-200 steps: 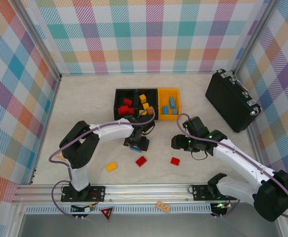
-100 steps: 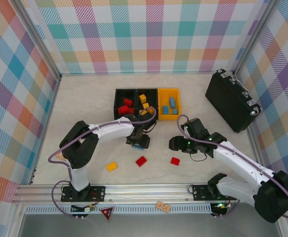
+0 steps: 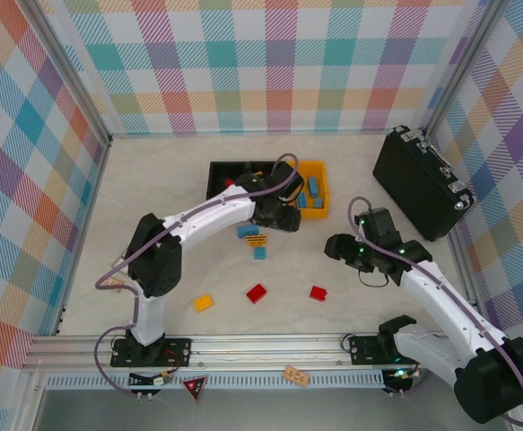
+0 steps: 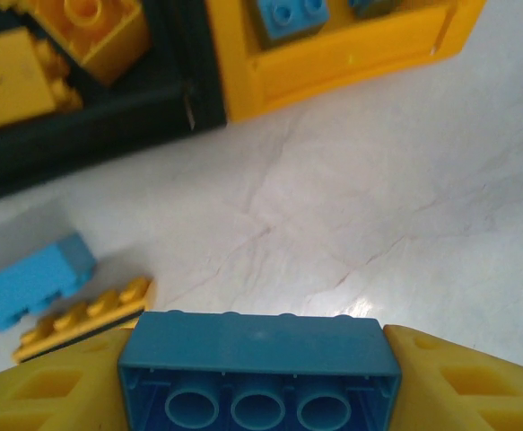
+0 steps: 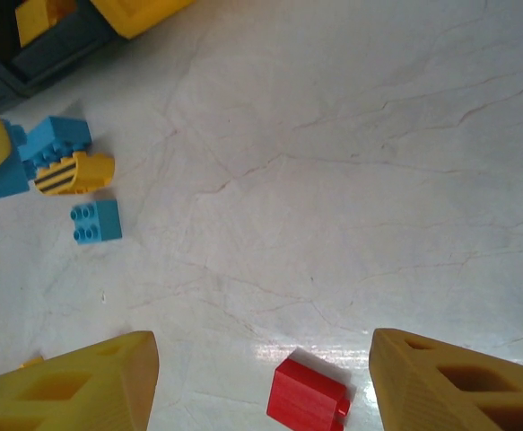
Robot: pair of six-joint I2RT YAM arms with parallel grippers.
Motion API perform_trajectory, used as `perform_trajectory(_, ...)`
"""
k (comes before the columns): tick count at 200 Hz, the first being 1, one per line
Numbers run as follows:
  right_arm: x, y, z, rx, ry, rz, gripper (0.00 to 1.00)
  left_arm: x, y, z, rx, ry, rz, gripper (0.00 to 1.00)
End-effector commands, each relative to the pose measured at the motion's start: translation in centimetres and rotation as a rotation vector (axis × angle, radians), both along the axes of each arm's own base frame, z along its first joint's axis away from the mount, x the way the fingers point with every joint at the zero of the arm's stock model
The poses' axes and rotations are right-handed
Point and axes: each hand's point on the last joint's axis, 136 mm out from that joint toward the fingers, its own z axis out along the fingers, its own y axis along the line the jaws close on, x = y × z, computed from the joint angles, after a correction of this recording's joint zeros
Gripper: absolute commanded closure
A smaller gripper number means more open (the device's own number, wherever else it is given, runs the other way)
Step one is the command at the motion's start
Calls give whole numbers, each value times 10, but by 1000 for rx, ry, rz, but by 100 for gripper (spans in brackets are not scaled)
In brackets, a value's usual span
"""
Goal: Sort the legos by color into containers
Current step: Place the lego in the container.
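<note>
— Left gripper: contents?
— Clamped on one blue brick, glossy moulded plastic with hollow tubes underneath. It has carried this from mid-table to just short of the yellow-orange bin, where blues already lie. The drop looks next.
— Right gripper?
— Jaws apart, empty, shifted slightly rightward above a red brick, studded and square-edged.
— Still loose?
— Long blue brick touching a striped yellow piece, small blue brick, yellow brick and second red brick, all on the smooth marbled table.

Bright even light, soft short shadows, white glare on table, wrist views slightly soft.
</note>
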Motion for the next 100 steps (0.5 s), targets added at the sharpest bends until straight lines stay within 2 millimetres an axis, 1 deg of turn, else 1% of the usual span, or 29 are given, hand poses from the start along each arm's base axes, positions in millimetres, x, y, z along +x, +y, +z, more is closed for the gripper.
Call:
perform_trajectory(1,11,-2,17,30,-40,-39,36,12,-7,3,4,22,-18,48)
perform_trajectory(10,14,-3,18,35,-42,-51,36,21,-13,5,-3,14,-21,48)
perform_trajectory(11,14,-3,18,36,-42,-53,36,22,-15,8,-8,9,-22,48)
perform_trajectory(13,15,-3,18,37,-43,-54,36,23,-15,5,-5,12,-23,48)
perform_trajectory(14,15,-3,18,38,-44,-55,36,25,-17,8,-10,6,-23,48)
perform_trajectory(28,19,-3,19,46,-49,-64,36,39,-27,12,-26,-9,-29,48)
perform_trajectory(49,21,-3,18,52,-46,-71,36,58,-41,15,-34,-33,-42,48)
perform_trajectory(80,20,-4,15,52,-36,-81,36,84,-56,10,-43,-65,-51,48)
perform_trajectory(100,18,-5,12,53,-27,-86,36,100,-60,5,-41,-102,-45,48)
